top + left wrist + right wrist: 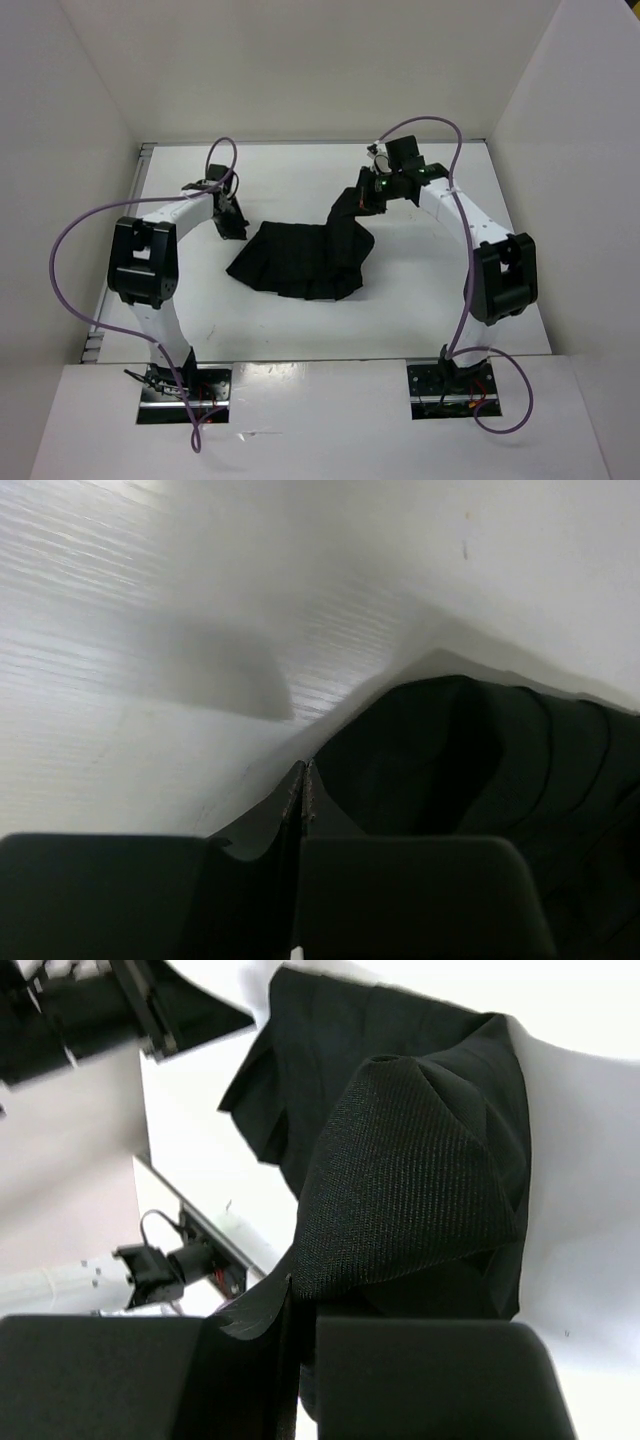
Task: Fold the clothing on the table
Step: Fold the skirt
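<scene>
The black clothing (300, 262) lies about in the middle of the white surface (290, 185), a little more to the left. Most of it is spread flat, with small ridges running across it. Its far right part is not flat: it goes up as a dark strip toward the right tool (367, 196), which is grasping it. In the right wrist view a fold of the cloth is pinched between the two fingers and hangs down from them onto the rest of the cloth. The left tool (232, 226) stands at the left of the clothing, just beside its left edge and low over the surface. Its fingers (280, 812) are clenched together, and I see nothing between them. The rounded edge of the cloth lies just beyond their tips, but whether they touch it I cannot tell. White walls (300, 70) stand around the surface on the left, the far and the right side.
</scene>
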Motion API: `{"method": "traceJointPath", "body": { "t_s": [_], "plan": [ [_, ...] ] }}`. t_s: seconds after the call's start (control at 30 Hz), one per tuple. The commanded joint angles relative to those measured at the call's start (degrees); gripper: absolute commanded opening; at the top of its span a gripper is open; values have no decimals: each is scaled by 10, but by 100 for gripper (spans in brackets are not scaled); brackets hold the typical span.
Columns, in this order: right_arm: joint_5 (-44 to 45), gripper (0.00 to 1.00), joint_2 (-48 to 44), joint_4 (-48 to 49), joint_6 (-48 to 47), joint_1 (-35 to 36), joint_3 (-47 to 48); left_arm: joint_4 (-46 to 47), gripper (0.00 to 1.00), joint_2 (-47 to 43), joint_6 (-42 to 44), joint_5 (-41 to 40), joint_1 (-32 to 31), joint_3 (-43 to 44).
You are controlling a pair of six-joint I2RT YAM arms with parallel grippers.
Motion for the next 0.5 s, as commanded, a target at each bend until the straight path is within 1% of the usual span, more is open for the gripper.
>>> {"method": "traceJointPath", "body": {
  "t_s": [0.0, 0.1, 0.13, 0.3, 0.47],
  "plan": [
    [29, 0, 12, 20, 22, -4, 46, 14, 0, 1, -12, 30, -26, -18],
    [44, 0, 27, 35, 29, 3, 62, 27, 0, -5, -19, 74, -41, -46],
    [52, 0, 36, 45, 45, 3, 62, 32, 0, -5, -19, 81, -49, -46],
    [44, 0, 77, 74, 70, 30, 100, 32, 0, -5, -19, 101, -63, -52],
    [34, 0, 133, 91, 88, 74, 150, 37, 0, -10, -19, 101, -69, -52]
  ]
}}
